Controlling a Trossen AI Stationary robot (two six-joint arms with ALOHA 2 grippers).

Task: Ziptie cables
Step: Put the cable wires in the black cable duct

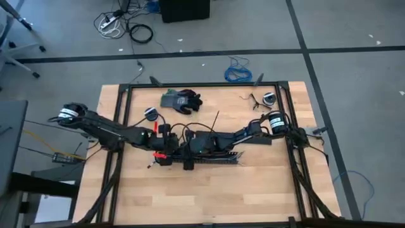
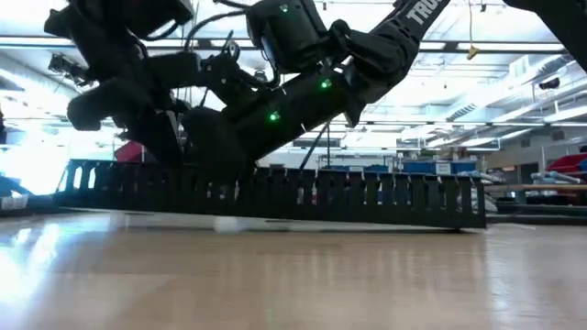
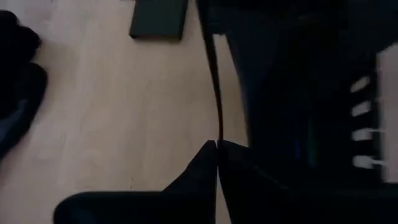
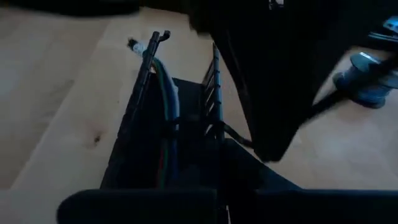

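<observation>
Between the closed fingers (image 3: 205, 163) of the left gripper (image 3: 216, 149): a thin black zip tie (image 3: 215, 93), pinched at the tips and running straight out ahead. Just ahead of the right gripper (image 4: 221, 149): the cables (image 4: 166, 93), green and grey among them, lying along the black slotted tray (image 4: 134, 112), with a thin tie looped across. Right fingers: closed or not, could not be told. Both grippers met over the tray mid-table.

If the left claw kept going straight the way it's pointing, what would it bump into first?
Probably the right arm, which fills the view just beyond the left gripper. Its fingers are shut on a thin black strip. How far off the arm is, the wrist view does not show.
</observation>
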